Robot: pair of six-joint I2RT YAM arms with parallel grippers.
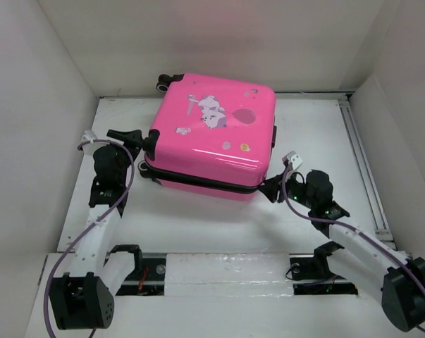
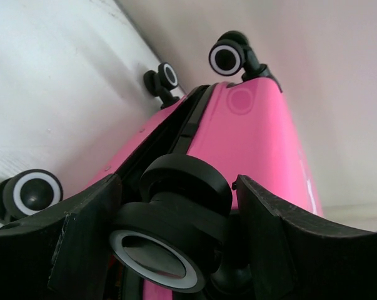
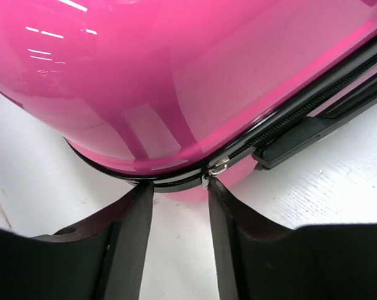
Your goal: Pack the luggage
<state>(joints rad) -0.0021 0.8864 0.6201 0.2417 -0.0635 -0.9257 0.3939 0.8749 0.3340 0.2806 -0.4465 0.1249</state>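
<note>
Now we see the closed pink luggage [image 1: 212, 137] lying flat at the far middle of the table [image 1: 198, 225], our left gripper [image 2: 177, 187] spread wide around a black wheel [image 2: 169, 247] at its near-left corner, our right gripper [image 3: 179, 187] closing, fingers still parted beside the zip pull [image 3: 218, 167] at its near-right corner.

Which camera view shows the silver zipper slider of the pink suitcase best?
The right wrist view: the zipper slider is close, just above the right pincer. The top and left wrist views do not show it.
</note>
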